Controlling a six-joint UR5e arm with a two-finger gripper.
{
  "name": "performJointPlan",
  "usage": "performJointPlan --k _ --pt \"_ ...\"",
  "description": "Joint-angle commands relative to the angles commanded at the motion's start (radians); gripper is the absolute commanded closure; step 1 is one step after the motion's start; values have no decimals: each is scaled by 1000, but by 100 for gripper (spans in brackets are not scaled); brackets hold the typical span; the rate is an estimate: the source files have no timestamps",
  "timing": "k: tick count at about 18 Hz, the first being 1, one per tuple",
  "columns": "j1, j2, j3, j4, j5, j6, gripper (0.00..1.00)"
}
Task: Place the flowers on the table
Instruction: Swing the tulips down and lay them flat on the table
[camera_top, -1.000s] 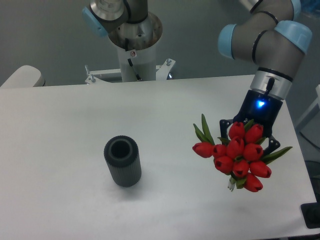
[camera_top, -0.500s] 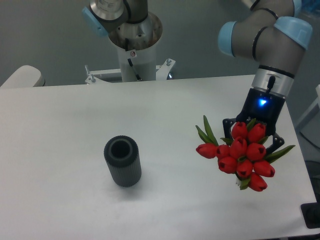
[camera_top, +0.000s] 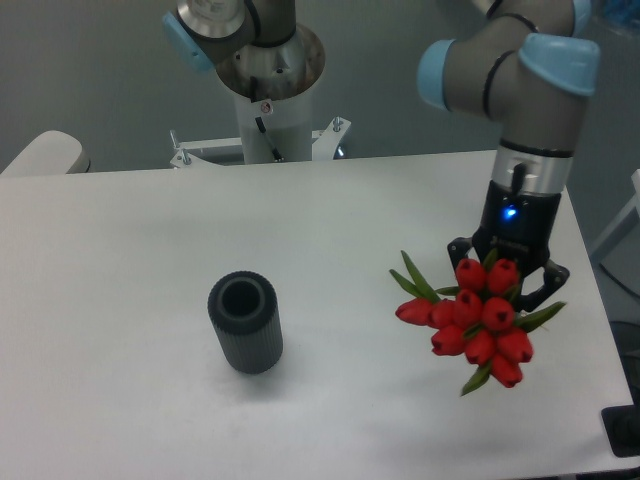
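Note:
A bunch of red tulips with green leaves, the flowers (camera_top: 474, 322), is over the right side of the white table (camera_top: 140, 250), blooms facing the camera. My gripper (camera_top: 507, 275) is right behind the blooms, pointing down, shut on the flowers' stems. The stems and the fingertips are hidden behind the blooms. I cannot tell whether the bunch touches the tabletop.
A dark ribbed cylindrical vase (camera_top: 245, 322) stands upright and empty left of the middle of the table. The arm's base (camera_top: 268, 95) is at the far edge. The table's right edge lies close to the flowers.
The arm has swung more upright and the gripper has shifted slightly left. The bunch has turned with it and looks more compact, its leaves pointing lower.

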Motion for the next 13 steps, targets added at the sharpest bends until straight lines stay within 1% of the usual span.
performJointPlan --k 2,3,6,7,8,11,13 --pt "-40 -2 -14 -5 63 9 68" --pt "-63 0 -28 -6 117 6 68" --pt "-124 -8 -66 -28 357 -40 68" --pt "-135 -12 -77 -29 423 -56 68" --pt "-141 -15 -93 -29 466 -67 68" --pt "-151 -29 -133 -25 508 -70 68" --pt "-152 -34 -140 -26 508 -75 68"
